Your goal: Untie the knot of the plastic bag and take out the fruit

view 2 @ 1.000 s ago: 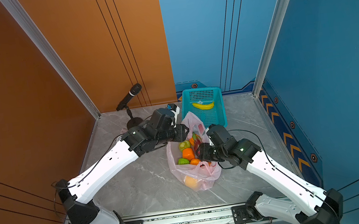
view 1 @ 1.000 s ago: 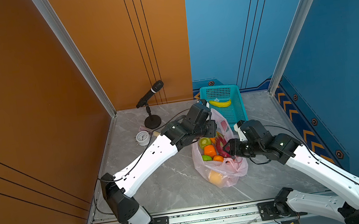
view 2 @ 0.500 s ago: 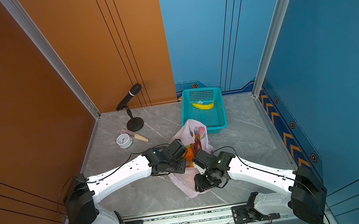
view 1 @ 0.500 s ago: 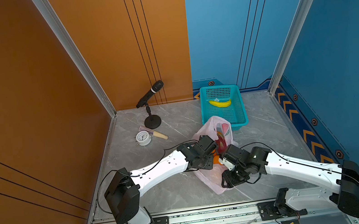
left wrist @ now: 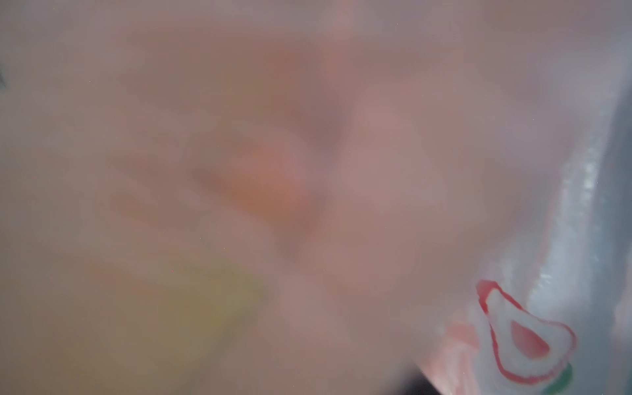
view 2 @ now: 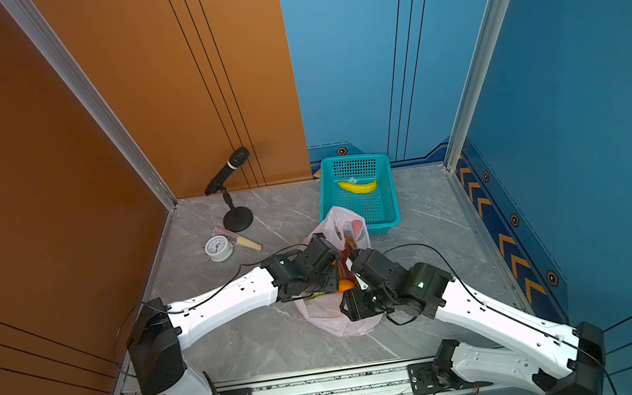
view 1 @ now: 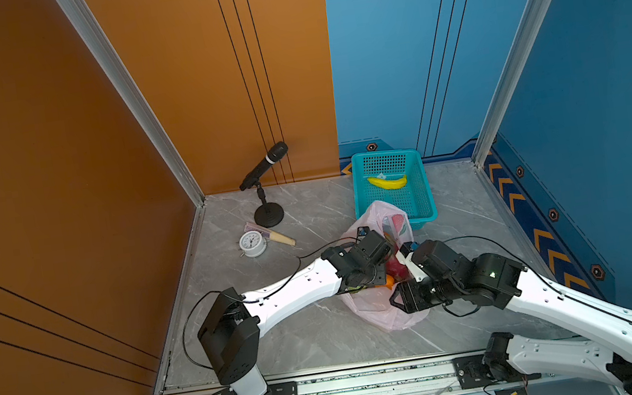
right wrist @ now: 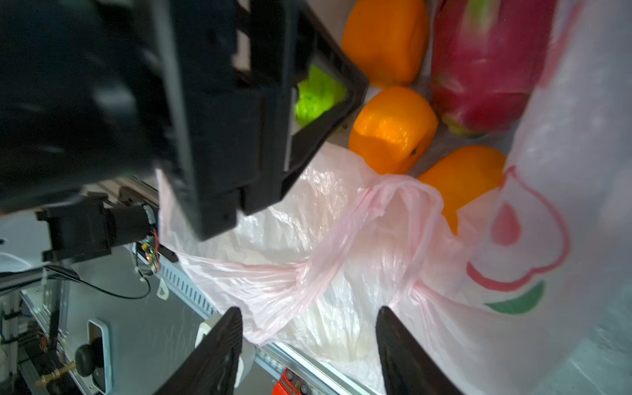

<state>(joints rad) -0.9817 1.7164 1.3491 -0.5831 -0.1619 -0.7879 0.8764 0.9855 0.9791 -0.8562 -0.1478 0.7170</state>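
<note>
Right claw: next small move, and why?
Probably ease the right claw forward and close on the twisted handle strap. Its jaws stand open with the strap lying just ahead between them, and the plastic bag partly covers the tangerines, so pulling that strap may widen the mouth.

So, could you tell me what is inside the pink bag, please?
Three orange tangerines, a magenta dragon fruit and a green fruit show in the plastic bag; anything beneath is hidden.

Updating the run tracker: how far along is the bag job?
Still under way, apparently: plastic bag mouth gapes, handle loop lies loose. In hand: left gripper reaches inside by the green fruit; right gripper hovers at the loop, fingers apart. Left: tangerines, dragon fruit sit inside; none out.
</note>
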